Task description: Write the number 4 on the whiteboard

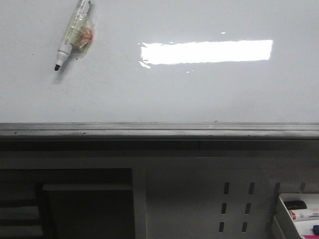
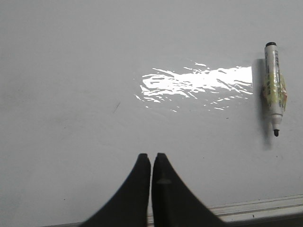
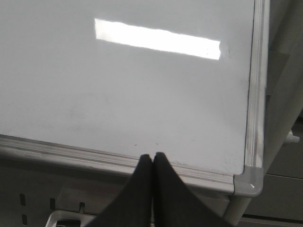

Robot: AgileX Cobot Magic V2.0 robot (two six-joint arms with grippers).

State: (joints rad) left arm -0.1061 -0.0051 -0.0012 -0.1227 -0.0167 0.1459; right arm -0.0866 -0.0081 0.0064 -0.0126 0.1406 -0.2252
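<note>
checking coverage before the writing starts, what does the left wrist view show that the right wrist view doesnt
Only the left wrist view shows the uncapped marker lying on the whiteboard, wrapped in yellowish tape, and the left gripper with jaws closed and empty. Only the right wrist view shows the board's grey corner bracket, the perforated panel below, and the right gripper, also closed. Both share the blank white surface, the bright light reflection and the bottom rail. No number 4 is drawn.

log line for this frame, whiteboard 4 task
stage: pre-write | whiteboard: no 4 | marker: uncapped, on board, unheld | left gripper: shut, empty | right gripper: shut, empty
</note>
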